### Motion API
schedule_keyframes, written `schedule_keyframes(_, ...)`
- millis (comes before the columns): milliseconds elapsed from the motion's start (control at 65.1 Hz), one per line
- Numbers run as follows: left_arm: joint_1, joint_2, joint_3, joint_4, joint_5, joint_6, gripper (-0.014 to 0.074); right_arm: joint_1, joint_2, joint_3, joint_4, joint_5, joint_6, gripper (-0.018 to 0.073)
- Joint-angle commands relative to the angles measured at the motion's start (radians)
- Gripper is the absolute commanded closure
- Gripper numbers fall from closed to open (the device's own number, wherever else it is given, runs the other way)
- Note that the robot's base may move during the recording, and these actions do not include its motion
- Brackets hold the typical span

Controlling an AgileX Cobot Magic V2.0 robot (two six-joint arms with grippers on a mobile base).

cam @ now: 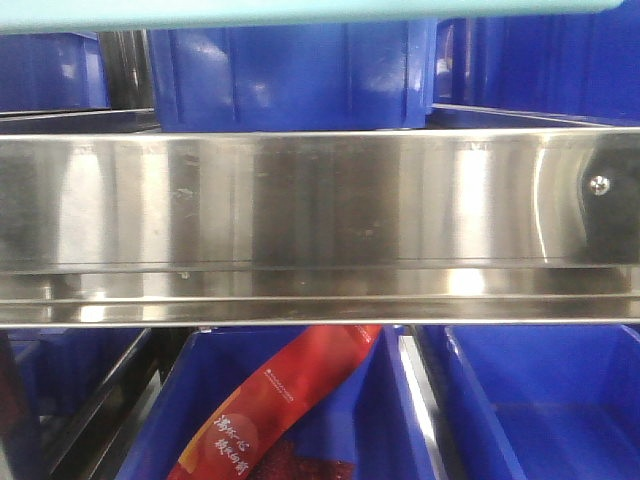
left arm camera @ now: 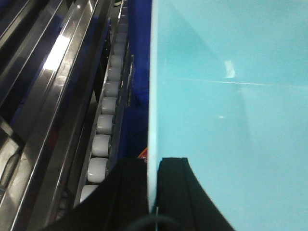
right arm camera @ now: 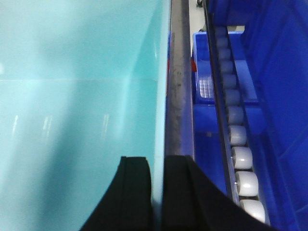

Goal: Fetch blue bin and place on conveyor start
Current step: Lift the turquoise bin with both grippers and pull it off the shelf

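Note:
The pale aqua blue bin fills the left wrist view (left arm camera: pixel 231 106) and the right wrist view (right arm camera: pixel 77 86); only a strip of its rim (cam: pixel 300 12) shows along the top of the front view. My left gripper (left arm camera: pixel 153 192) is shut on the bin's left wall, one black finger outside and one inside. My right gripper (right arm camera: pixel 158 192) is shut on the bin's right wall the same way. The bin is held in front of the steel rack. The conveyor start is out of view.
A shiny stainless-steel rack rail (cam: pixel 320 220) crosses the front view. Dark royal-blue crates stand above it (cam: pixel 290 75) and below it (cam: pixel 540 400); one lower crate holds a red packet (cam: pixel 280 410). White roller tracks run beside the bin (left arm camera: pixel 103 125) (right arm camera: pixel 236 130).

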Motion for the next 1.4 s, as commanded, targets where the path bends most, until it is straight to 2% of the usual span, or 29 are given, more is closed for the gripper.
schedule_keyframes(0,-0.011,-0.007,0.0,0.029,-0.032,-0.006,0.0708,0.005,-0.015,-0.004,-0.014,-0.053,0.003,0.0724)
schedule_keyframes(153,-0.011,-0.007,0.0,0.029,-0.032,0.04,0.0708,0.007,-0.015,-0.004,-0.014,-0.058,0.003,0.0724)
schedule_keyframes(1381,-0.011,-0.007,0.0,0.029,-0.032,0.04,0.0708,0.007,-0.006,0.02,-0.044,-0.102,-0.016,0.0724)
